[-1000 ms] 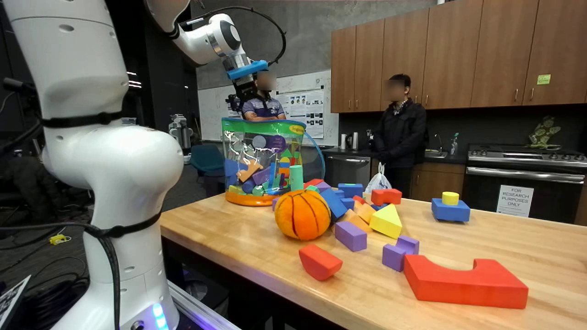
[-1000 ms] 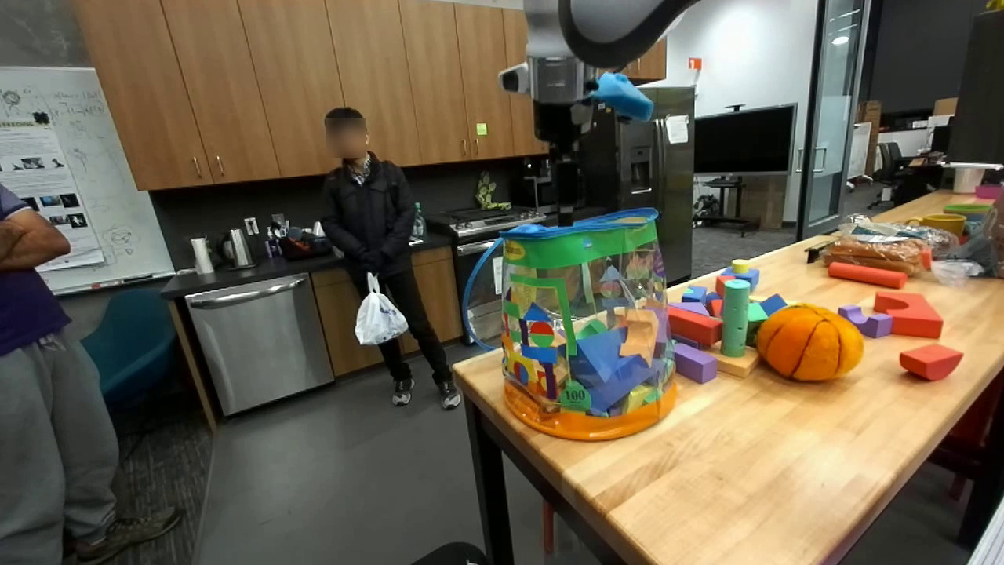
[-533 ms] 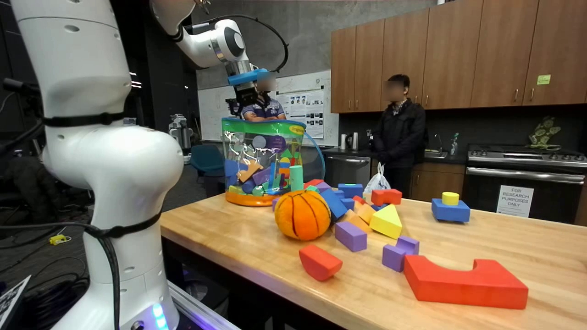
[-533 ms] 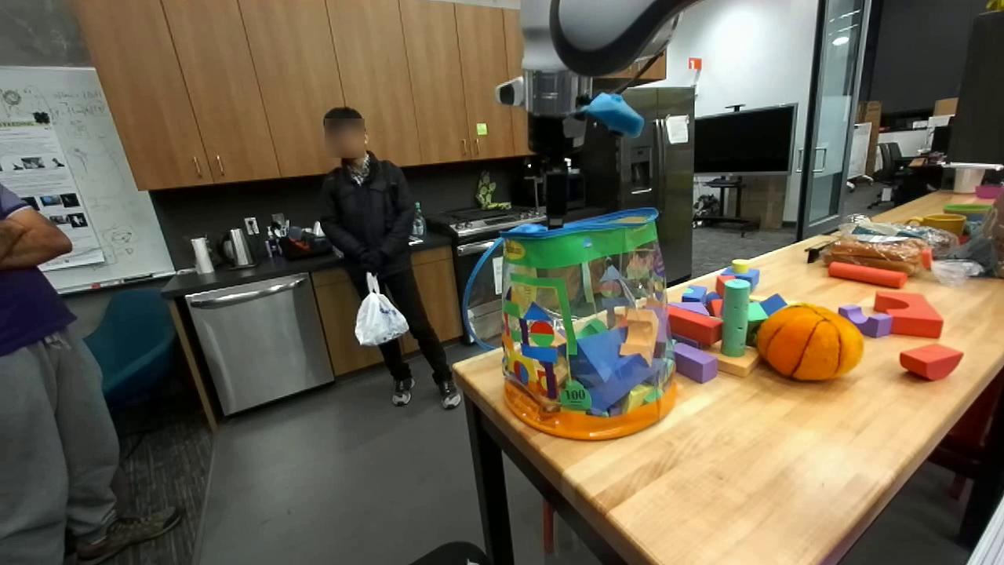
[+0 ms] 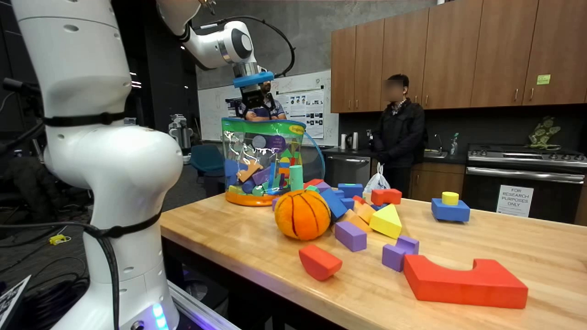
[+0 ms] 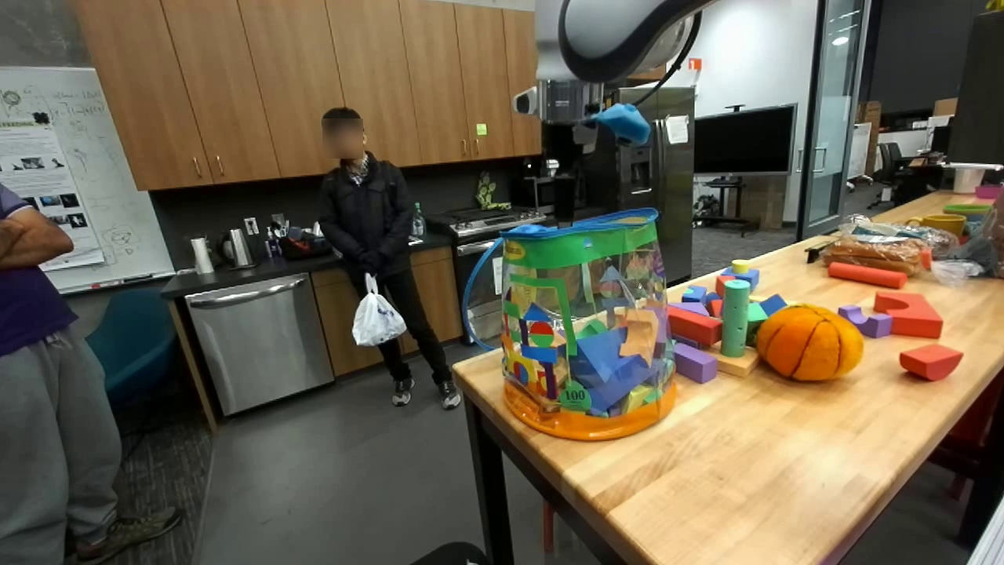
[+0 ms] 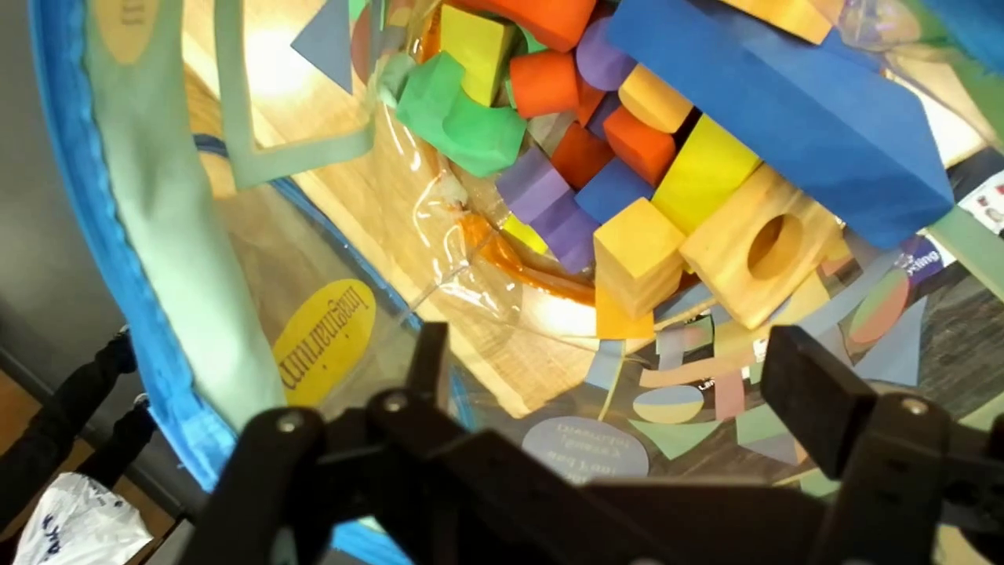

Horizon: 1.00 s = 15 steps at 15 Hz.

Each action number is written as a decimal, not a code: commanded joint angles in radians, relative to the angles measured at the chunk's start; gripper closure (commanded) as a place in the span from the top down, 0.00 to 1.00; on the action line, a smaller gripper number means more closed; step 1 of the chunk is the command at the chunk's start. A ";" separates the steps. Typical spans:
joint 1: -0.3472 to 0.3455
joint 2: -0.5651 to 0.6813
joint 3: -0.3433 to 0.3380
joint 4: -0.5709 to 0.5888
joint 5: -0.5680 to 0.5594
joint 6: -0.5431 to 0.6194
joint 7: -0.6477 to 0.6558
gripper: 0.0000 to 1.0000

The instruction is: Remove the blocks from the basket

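Note:
The see-through basket with a green band and blue rim stands on the table in both exterior views (image 5: 263,126) (image 6: 600,245). In the wrist view I look down into it past its blue rim (image 7: 118,227). Inside lie a long blue block (image 7: 784,110), a yellow block (image 7: 706,173), a wooden block with a hole (image 7: 761,243), a green arch (image 7: 471,133), a purple block (image 7: 541,196) and several red blocks (image 7: 639,145). My gripper (image 7: 608,337) is open and empty, pointing down at the basket's mouth, about rim height (image 6: 565,216). The blocks lie well below its fingers.
An orange ball (image 5: 302,214) and several loose blocks lie beside the basket, including a green cylinder (image 6: 735,318) and a large red arch (image 5: 465,282). The basket stands near the table's end (image 6: 549,463). Two people stand beyond the table.
My gripper has come down a little toward the basket's mouth. In the last half second it has also shifted slightly sideways. The basket and blocks have not moved.

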 commanded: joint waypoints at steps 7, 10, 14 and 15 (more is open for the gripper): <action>-0.003 0.056 0.004 0.062 -0.005 -0.113 -0.006 1.00; 0.001 0.118 0.012 0.113 -0.008 -0.171 -0.013 1.00; 0.005 0.207 0.027 0.173 -0.022 -0.206 -0.016 1.00; 0.005 0.234 0.030 0.188 -0.033 -0.203 -0.002 1.00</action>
